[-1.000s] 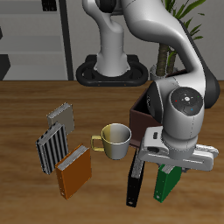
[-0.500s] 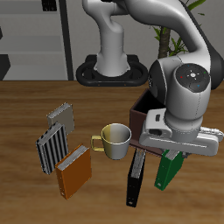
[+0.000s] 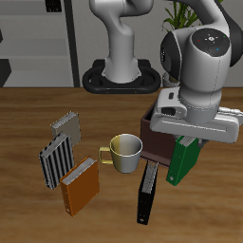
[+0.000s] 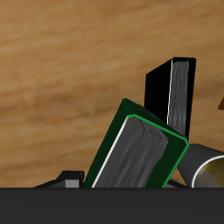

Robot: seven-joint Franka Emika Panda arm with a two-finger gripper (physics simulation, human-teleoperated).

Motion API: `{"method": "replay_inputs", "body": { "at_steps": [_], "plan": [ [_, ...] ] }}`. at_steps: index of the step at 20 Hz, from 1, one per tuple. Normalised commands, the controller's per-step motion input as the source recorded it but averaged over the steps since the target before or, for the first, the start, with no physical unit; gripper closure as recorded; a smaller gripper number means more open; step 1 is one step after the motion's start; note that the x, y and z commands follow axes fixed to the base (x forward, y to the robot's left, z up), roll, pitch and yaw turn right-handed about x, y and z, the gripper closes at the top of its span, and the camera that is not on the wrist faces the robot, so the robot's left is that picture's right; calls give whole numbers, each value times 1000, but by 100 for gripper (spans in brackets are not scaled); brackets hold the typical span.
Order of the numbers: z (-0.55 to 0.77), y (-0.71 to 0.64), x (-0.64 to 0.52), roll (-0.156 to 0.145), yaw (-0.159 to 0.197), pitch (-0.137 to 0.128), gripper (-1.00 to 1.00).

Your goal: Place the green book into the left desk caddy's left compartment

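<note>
My gripper (image 3: 186,141) is shut on the top end of the green book (image 3: 182,160) and holds it off the table, hanging nearly upright and slightly tilted. The book hangs just in front of the left desk caddy (image 3: 152,129), a dark maroon-brown box that the arm largely hides, so its compartments do not show. In the wrist view the green book (image 4: 136,154) fills the near field, with its grey-white page edges towards the camera. The fingertips themselves show partly beside the book.
A black book (image 3: 147,193) lies on the table beside the hanging green book and also shows in the wrist view (image 4: 175,87). A cream mug (image 3: 124,150) stands next to the caddy. An orange-brown book (image 3: 80,185) and two grey books, one of them striped, lie farther off.
The gripper has risen with the green book, lifting it off the table and carrying it back towards the caddy. The other things have not moved.
</note>
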Motion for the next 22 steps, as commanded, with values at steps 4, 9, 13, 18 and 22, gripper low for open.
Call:
{"method": "replay_inputs", "body": {
  "at_steps": [4, 9, 13, 18, 22],
  "plan": [
    [823, -80, -476, -7, 9, -105, 100],
    [777, -70, -565, 7, 15, -106, 100],
    [514, -97, -539, -6, -2, -28, 100],
    [357, -13, -614, -9, 32, -46, 100],
    [335, -20, -599, -26, 7, -21, 100]
  ]
}}
